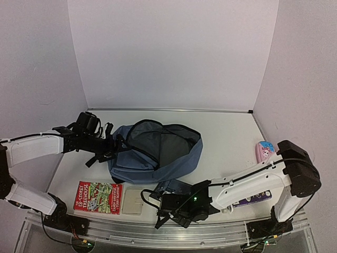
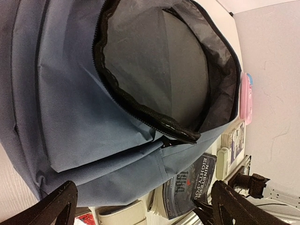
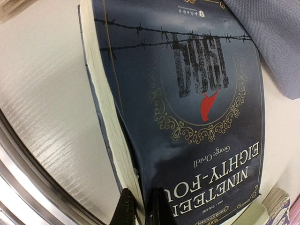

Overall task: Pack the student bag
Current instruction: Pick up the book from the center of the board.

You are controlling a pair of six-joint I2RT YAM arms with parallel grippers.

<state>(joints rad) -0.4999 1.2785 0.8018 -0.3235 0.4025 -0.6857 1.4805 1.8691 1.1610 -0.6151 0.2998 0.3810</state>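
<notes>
The slate-blue student bag [image 1: 152, 158] lies on its side mid-table, its main zipper open and the grey lining showing; it fills the left wrist view [image 2: 84, 108]. My left gripper [image 1: 109, 145] is open at the bag's left edge, its fingers [image 2: 54, 206] spread wide beside the bag's outer fabric. My right gripper [image 1: 167, 203] is low at the near edge in front of the bag. In the right wrist view it [image 3: 142, 208] is shut on the edge of a dark blue "Nineteen Eighty-Four" paperback [image 3: 187, 93]. The book lies on the table against the bag [image 2: 192, 183].
A red "Treehouse" book [image 1: 98, 196] and a beige flat case [image 1: 132, 203] lie near the front left. A pink pencil case [image 1: 264, 151] sits at the right, and a purple-covered book [image 1: 254, 199] lies under my right arm. The metal front rail [image 1: 158, 232] runs close by.
</notes>
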